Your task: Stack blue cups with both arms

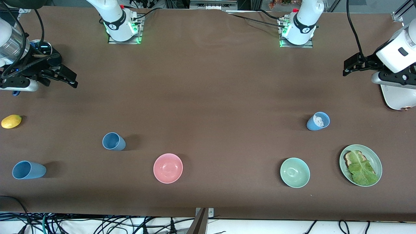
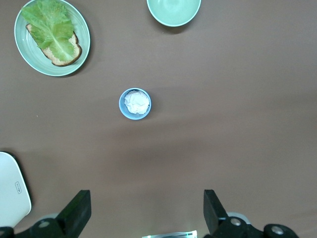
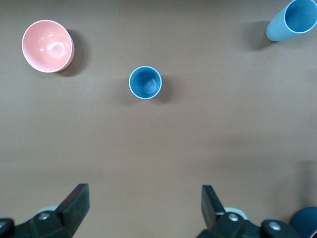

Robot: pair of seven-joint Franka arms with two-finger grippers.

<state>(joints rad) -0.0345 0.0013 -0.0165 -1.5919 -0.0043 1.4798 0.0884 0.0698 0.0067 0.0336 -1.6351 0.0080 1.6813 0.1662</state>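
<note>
Three light-blue cups stand apart on the brown table. One cup (image 1: pixel 113 141) is beside the pink bowl, and it also shows in the right wrist view (image 3: pixel 145 83). A second cup (image 1: pixel 28 170) is near the right arm's end (image 3: pixel 292 20). A third cup (image 1: pixel 318 121) holds crumpled white paper (image 2: pixel 135 103). My right gripper (image 1: pixel 66 77) is open and empty, up over the right arm's end of the table (image 3: pixel 145 208). My left gripper (image 1: pixel 350 67) is open and empty, up over the left arm's end (image 2: pixel 147 213).
A pink bowl (image 1: pixel 168 168) and a pale green bowl (image 1: pixel 294 172) sit near the front camera. A green plate (image 1: pixel 377 162) holds toast and lettuce. A lemon (image 1: pixel 11 121) and a dark round tin (image 1: pixel 42 47) lie at the right arm's end, a white device (image 1: pixel 398 97) at the left arm's.
</note>
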